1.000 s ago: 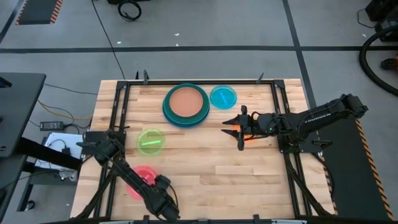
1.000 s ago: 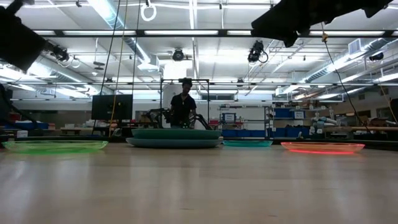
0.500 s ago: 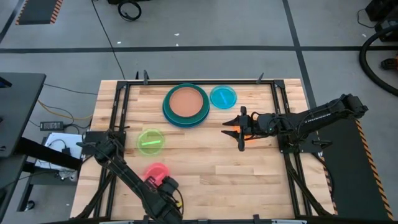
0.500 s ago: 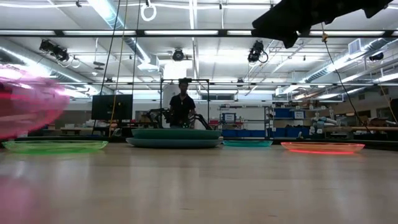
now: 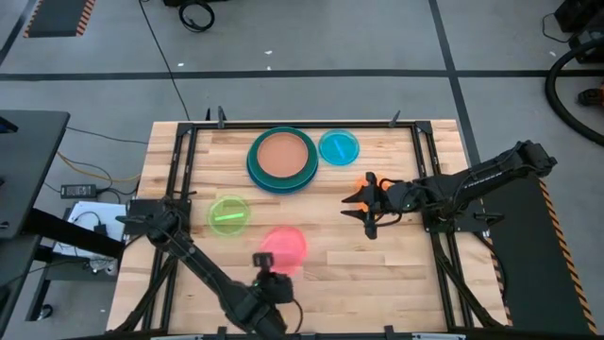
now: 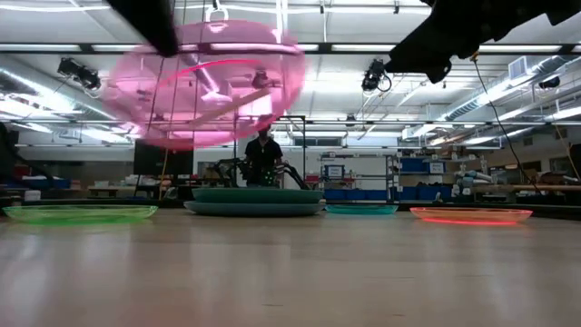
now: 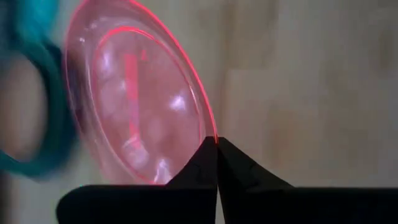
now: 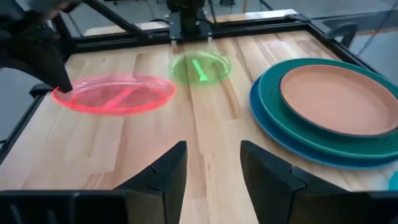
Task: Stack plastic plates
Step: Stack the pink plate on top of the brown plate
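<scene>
The left gripper (image 5: 272,277) was pinched shut on the rim of the small pink plate (image 5: 283,247) and held it up in the air, above the near part of the wooden worktop (image 5: 321,264), about midway between its left and right edges. From the left wrist view, its two dark fingertips (image 7: 216,149) met right on the pink rim, and the pink plate (image 7: 134,118) looked tilted. In the low view the pink plate (image 6: 207,86) hung high above the wood.

The right gripper (image 5: 364,202) was over the right half of the worktop with its fingers (image 8: 168,171) apart and nothing between them. The orange plate (image 5: 360,184) lay on the wood just beside it.

Near the far edge sat a stack: a tan-brown plate (image 5: 283,156) on top of the big teal plates (image 5: 255,168). The small cyan plate (image 5: 339,147) lay just right of the stack. The lime green plate (image 5: 228,215) lay flat near the left edge.

A person (image 6: 264,154) stood far back in the room.

I could not read any writing or labels on the plates.
</scene>
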You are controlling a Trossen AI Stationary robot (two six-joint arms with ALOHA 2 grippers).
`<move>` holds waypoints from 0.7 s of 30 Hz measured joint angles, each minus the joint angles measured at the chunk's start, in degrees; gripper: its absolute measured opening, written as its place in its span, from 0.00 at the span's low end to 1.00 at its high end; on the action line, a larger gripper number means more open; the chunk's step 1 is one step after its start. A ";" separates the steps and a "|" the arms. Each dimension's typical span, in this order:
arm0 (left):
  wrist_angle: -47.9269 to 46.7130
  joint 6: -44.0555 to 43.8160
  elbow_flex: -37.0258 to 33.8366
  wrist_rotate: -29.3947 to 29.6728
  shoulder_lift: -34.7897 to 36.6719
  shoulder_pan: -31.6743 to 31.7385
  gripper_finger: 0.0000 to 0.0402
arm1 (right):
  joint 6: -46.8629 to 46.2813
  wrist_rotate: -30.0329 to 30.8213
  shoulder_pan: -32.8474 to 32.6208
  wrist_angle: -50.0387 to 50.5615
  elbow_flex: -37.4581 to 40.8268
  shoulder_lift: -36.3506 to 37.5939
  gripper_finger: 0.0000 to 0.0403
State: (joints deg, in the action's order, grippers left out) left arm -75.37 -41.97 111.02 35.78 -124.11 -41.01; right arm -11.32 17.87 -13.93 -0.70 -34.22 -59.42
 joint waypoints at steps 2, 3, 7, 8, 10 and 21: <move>0.41 6.66 0.00 2.32 0.00 1.70 0.02 | -0.17 0.86 -0.21 -0.07 0.00 0.00 0.40; 0.29 9.57 0.00 2.60 0.00 2.67 0.02 | -0.17 0.97 -0.21 -0.04 0.00 0.00 0.40; -1.18 19.85 0.00 2.74 0.00 6.70 0.02 | -0.14 1.01 0.53 0.55 -0.03 1.05 0.40; -1.70 21.94 0.00 2.70 0.00 7.72 0.02 | -0.02 1.09 0.85 1.64 -0.23 1.68 0.40; -2.33 26.02 0.00 2.68 0.00 9.83 0.03 | 0.93 1.84 1.58 3.73 -0.90 3.20 0.40; -2.89 43.47 0.00 1.42 0.00 22.65 0.03 | 12.63 8.02 9.31 9.46 -2.93 13.69 0.40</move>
State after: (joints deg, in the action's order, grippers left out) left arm -78.26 1.50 111.02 37.20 -124.11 -18.36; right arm 1.31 25.89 -4.62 8.76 -37.15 -45.72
